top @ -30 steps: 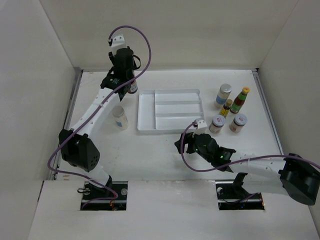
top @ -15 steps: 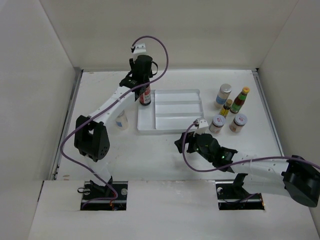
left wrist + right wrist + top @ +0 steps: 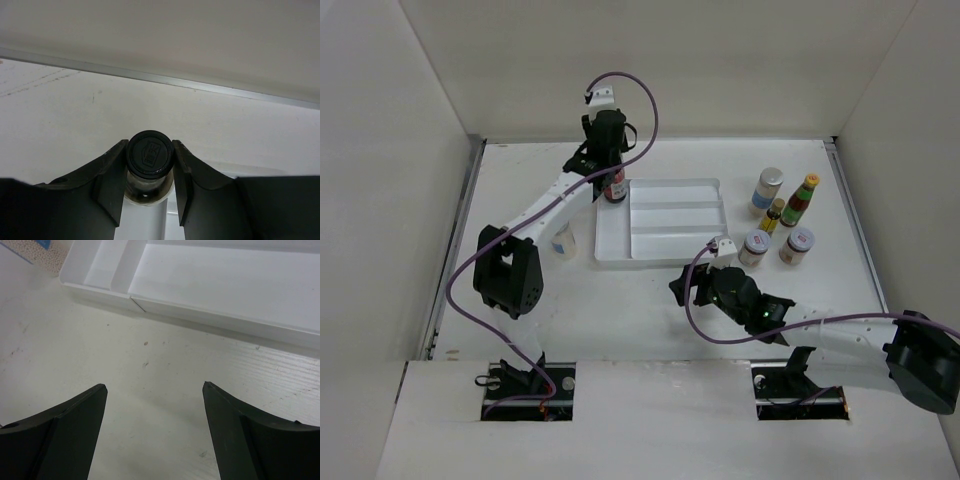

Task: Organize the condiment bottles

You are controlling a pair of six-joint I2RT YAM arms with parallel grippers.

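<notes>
My left gripper [image 3: 612,180] is shut on the tall clear black-capped bottle [image 3: 615,186] and holds it upright over the far left corner of the white tray [image 3: 660,247]. In the left wrist view the black cap [image 3: 150,154] sits tight between my two fingers [image 3: 111,180]. A white jar [image 3: 560,236] stands left of the tray. Right of the tray stand a silver-lidded jar [image 3: 768,188], a green sauce bottle with yellow cap [image 3: 800,201], a tiny dark yellow-capped bottle [image 3: 773,215] and two short jars [image 3: 755,248] [image 3: 797,245]. My right gripper [image 3: 685,290] is open and empty just in front of the tray [image 3: 210,315].
White walls enclose the table on three sides. A metal strip [image 3: 150,77] runs along the foot of the back wall. The left arm's purple cable [image 3: 640,100] loops above the tray's far left corner.
My left gripper has carried the black-capped bottle from the table's far left rightward to the tray's far left corner. The right arm has hardly moved.
</notes>
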